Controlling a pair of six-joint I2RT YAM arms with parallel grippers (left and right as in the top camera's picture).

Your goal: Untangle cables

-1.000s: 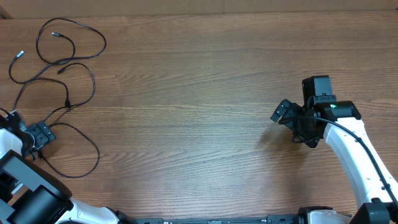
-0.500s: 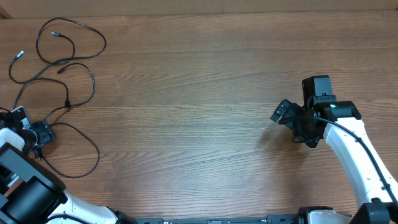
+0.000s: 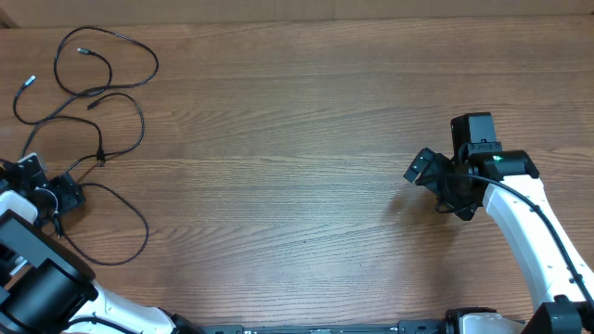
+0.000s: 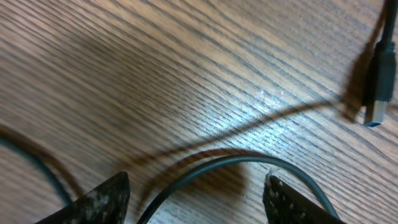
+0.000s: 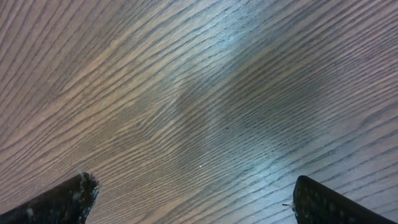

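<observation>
- Several thin black cords (image 3: 100,156) lie in loose loops at the far left of the table (image 3: 306,130). They spread from far to near along that side.
- The left end effector (image 3: 54,193) sits at the near end of the cords. Most of them lie farther away and a bit to its right.
- Its fingers (image 4: 106,199) stand partly apart, low over the wood. One loop (image 4: 242,158) curves between them, not pinched.
- One plug (image 4: 380,87) lies off to the side of that loop.
- The right end effector (image 3: 422,172) is way over on the right, spread wide and holding nothing.
- I think the left arm is the one to pull a cord free.
</observation>
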